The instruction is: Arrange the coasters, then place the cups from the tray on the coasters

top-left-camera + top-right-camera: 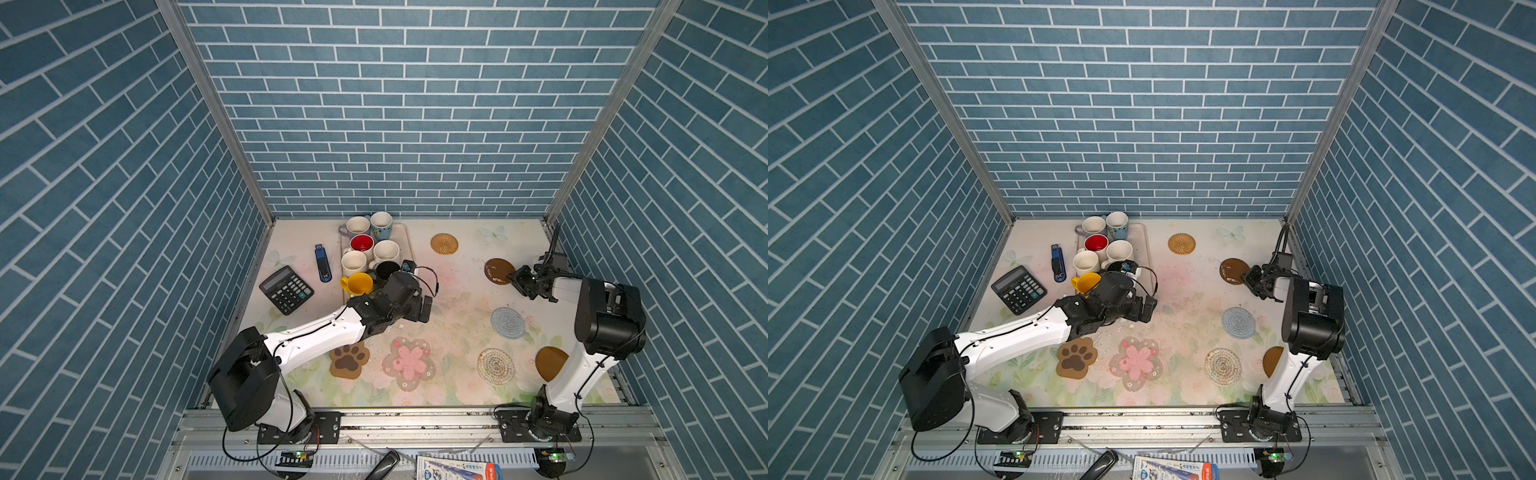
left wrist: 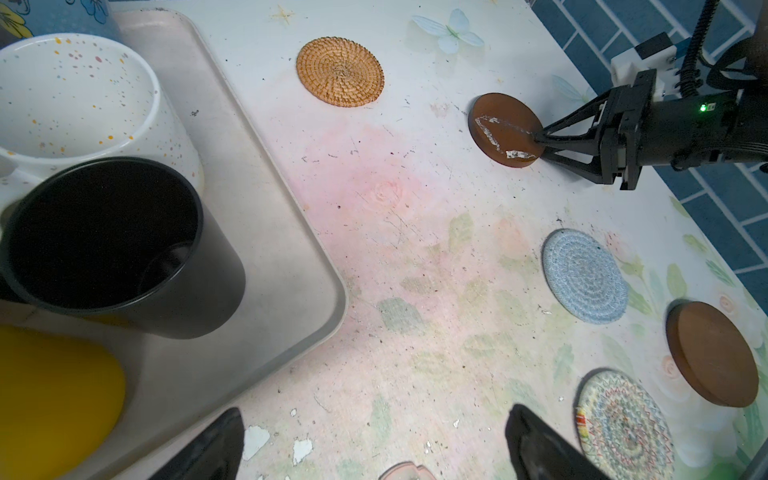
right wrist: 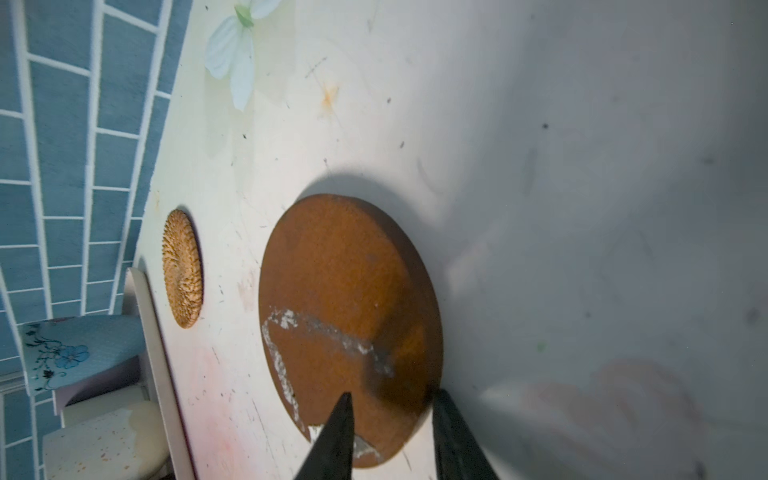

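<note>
- Found left gripper (image 2: 374, 413) hovering above the worktop (image 1: 457, 291), just off the near right corner of the tray (image 2: 270, 232). Jaws wide apart, nothing between them.
- Found right gripper (image 3: 391, 394) low at the far brown disc (image 1: 496, 270), on the right side of the worktop. Jaws part-way apart, one over the disc's scuffed face, the other at its rim. Cannot tell whether clamped on the disc.
- Counted seven cups, all standing on the tray, close together.
- Placed them thus:
  - yellow cup (image 1: 358, 284) and black cup (image 1: 387, 269) at the near end;
  - two white cups (image 1: 354, 262) (image 1: 386, 251) and the red-inside cup (image 1: 361, 243) in the middle;
  - lavender-grey cup (image 1: 357, 225) and light blue cup (image 1: 381, 224) at the far end.
- Logged seven coasters flat on the worktop, each apart from the others.
- Recorded a near row, left to right:
  - paw coaster (image 1: 349, 359), partly under the left arm;
  - pink flower coaster (image 1: 409, 362);
  - whitish woven coaster (image 1: 496, 366);
  - near brown disc (image 1: 548, 363), partly hidden by the right arm.
- Recorded pale blue knit coaster (image 1: 508, 323) between the far brown disc and the whitish woven coaster.
- Recorded woven tan coaster (image 1: 444, 243) toward the back, right of the tray.
- Noted calculator (image 1: 286, 289) and a blue stapler-like item (image 1: 323, 262) left of the tray.
</note>
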